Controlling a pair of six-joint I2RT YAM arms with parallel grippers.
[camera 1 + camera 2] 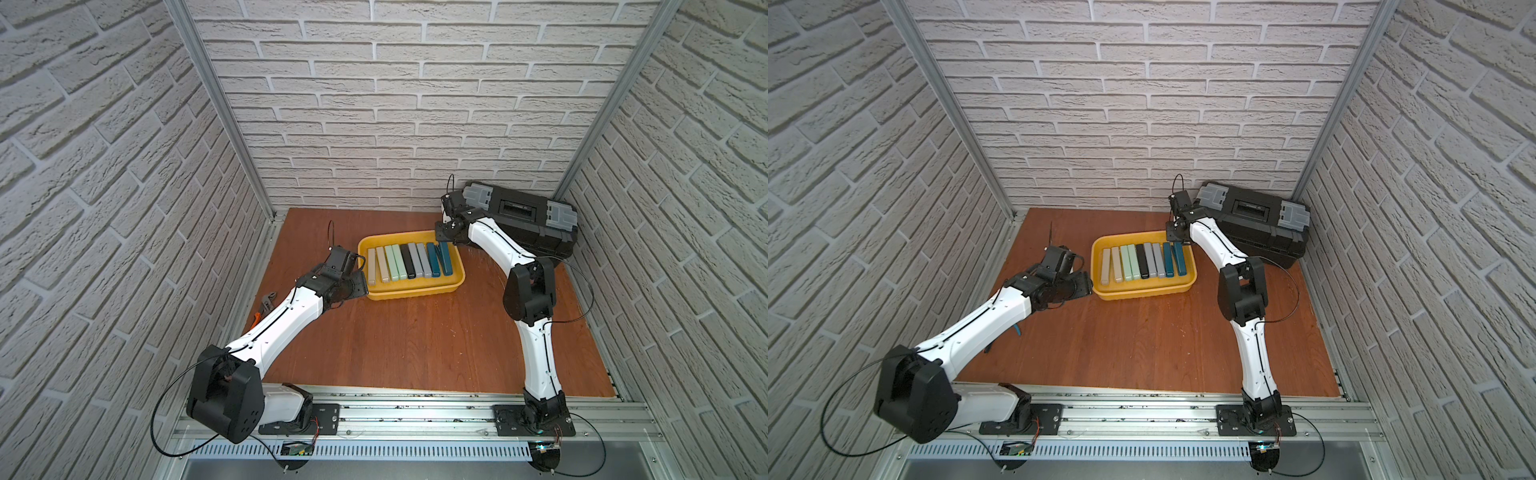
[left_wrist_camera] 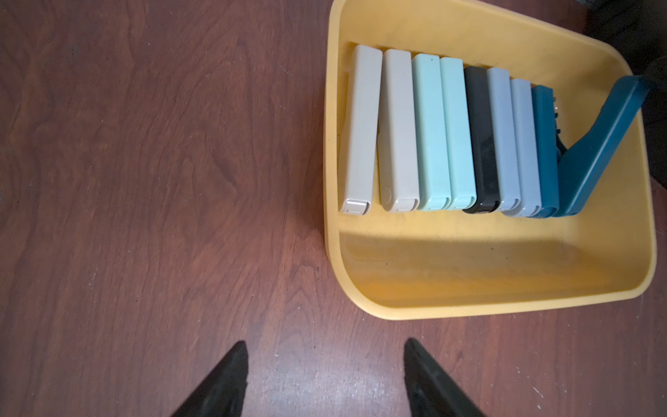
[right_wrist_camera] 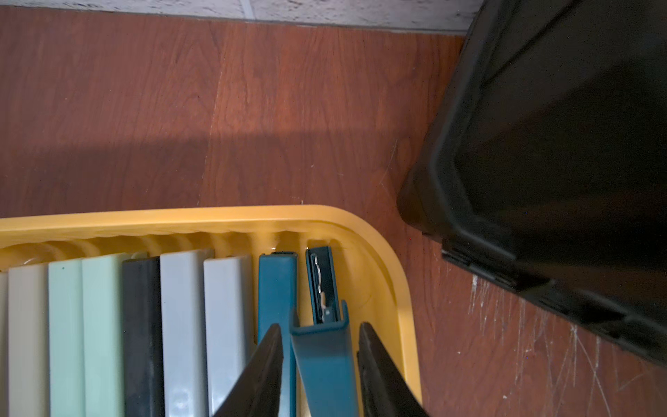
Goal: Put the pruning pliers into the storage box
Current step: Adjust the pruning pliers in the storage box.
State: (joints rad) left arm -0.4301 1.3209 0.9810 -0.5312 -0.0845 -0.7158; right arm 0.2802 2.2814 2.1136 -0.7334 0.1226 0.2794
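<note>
The yellow storage box (image 1: 415, 296) (image 1: 1142, 296) sits mid-table. Inside it, the staplers lie side by side as slim bars: beige, mint, black, grey, teal. The last teal one (image 3: 325, 361) (image 2: 606, 144) has one handle sprung up at an angle. My right gripper (image 3: 320, 326) (image 1: 444, 237) is over the box's far right corner. Its jaws straddle that raised handle with a thin gap on each side. My left gripper (image 2: 325, 344) (image 1: 360, 286) hangs open and holds nothing, above the table just off the box's left side.
A black toolbox (image 1: 523, 212) (image 3: 559, 144) with grey latches stands in the back right corner, close behind my right wrist. Orange-handled pliers (image 1: 264, 305) lie by the left wall, partly under my left arm. Brick-pattern walls close in three sides.
</note>
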